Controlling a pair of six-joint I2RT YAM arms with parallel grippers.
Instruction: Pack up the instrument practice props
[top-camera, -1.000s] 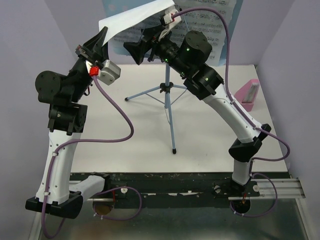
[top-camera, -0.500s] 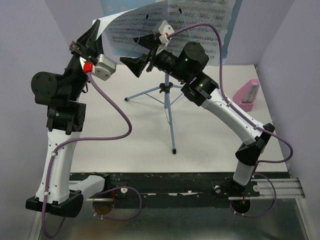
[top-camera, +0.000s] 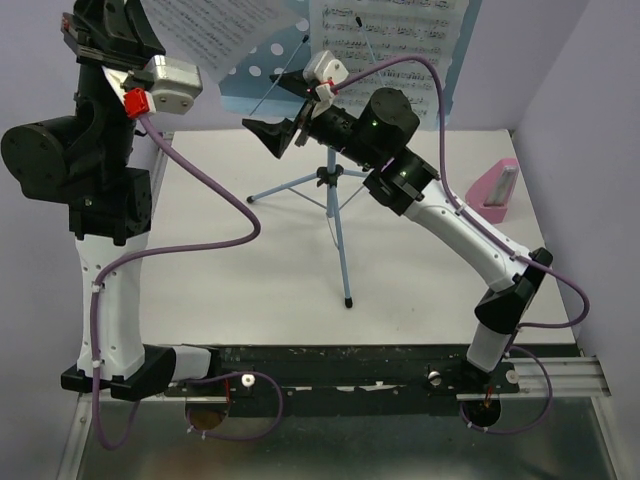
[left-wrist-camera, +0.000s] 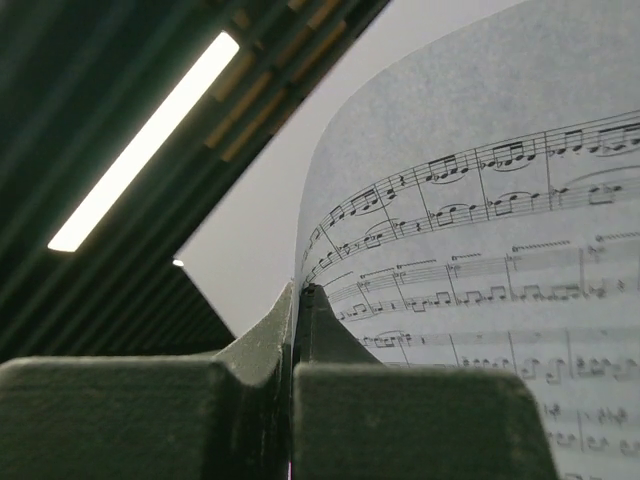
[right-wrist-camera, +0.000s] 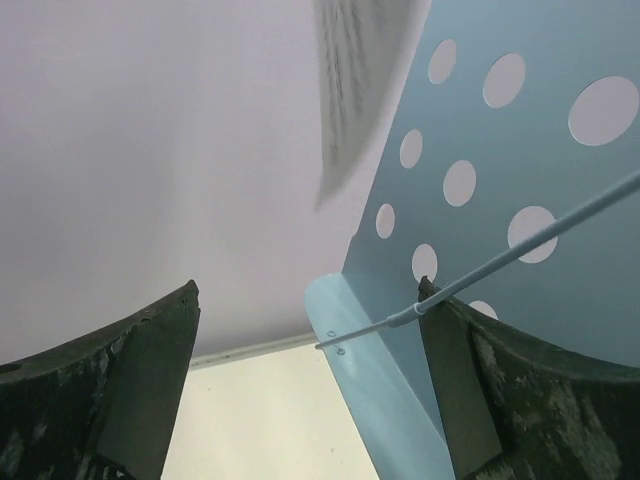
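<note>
Left gripper (top-camera: 125, 20), up at eleven o'clock in the overhead view, is clamped on a white printed sheet-music page (top-camera: 220, 30) held high. Right gripper (top-camera: 268, 135) hovers, jaws spread, just before the light-blue hole-punched music stand (top-camera: 270, 85) at twelve, a second printed page (top-camera: 395, 30) on its desk. Small pink wedge-shaped metronome (top-camera: 497, 190) sits at three o'clock. Left wrist view: dark fingers (left-wrist-camera: 400, 420) pressed together on the page's edge. Right wrist view: both fingers wide apart, the holed blue desk at two o'clock.

Stand (top-camera: 248, 88) upright, sheet (top-camera: 215, 30) raised, pink metronome (top-camera: 497, 190) rt
</note>
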